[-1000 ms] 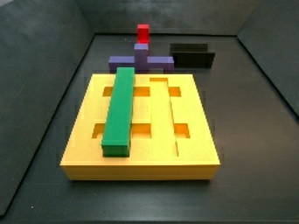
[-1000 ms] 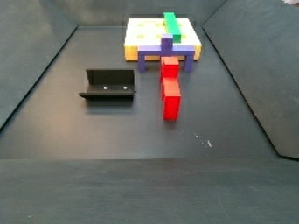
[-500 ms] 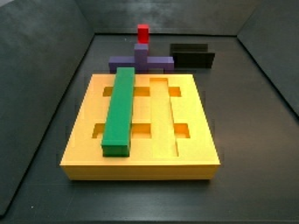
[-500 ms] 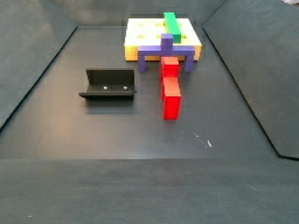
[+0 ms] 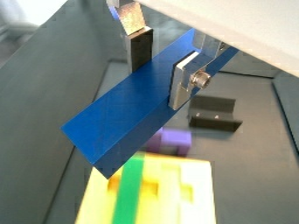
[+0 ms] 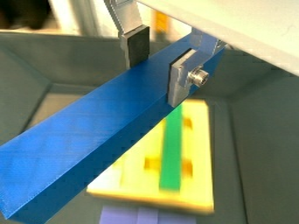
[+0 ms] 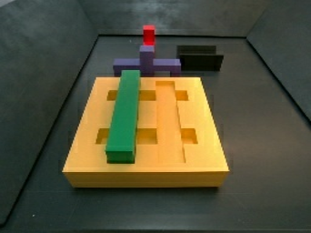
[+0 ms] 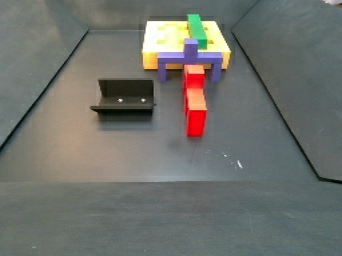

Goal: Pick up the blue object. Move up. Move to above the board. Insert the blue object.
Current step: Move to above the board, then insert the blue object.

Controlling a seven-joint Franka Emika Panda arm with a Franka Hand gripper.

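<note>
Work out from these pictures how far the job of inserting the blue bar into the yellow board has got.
Done: the blue bar is picked up and lifted, clamped in the end effector in both wrist views. In hand: it hangs high above the yellow board, out of both side views. Left: lowering it into a free groove beside the green bar.

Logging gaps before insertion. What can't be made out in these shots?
- Tool and blue bar: in neither side view, out of frame; height above the board unknown.
- Bar's far end: cut off by the frame edge in a wrist view.
- Board grooves: blurred in both wrist views, partly hidden by the bar.
- Groove under the green bar: covered.
- Purple block: hides the board's edge behind it.
</note>
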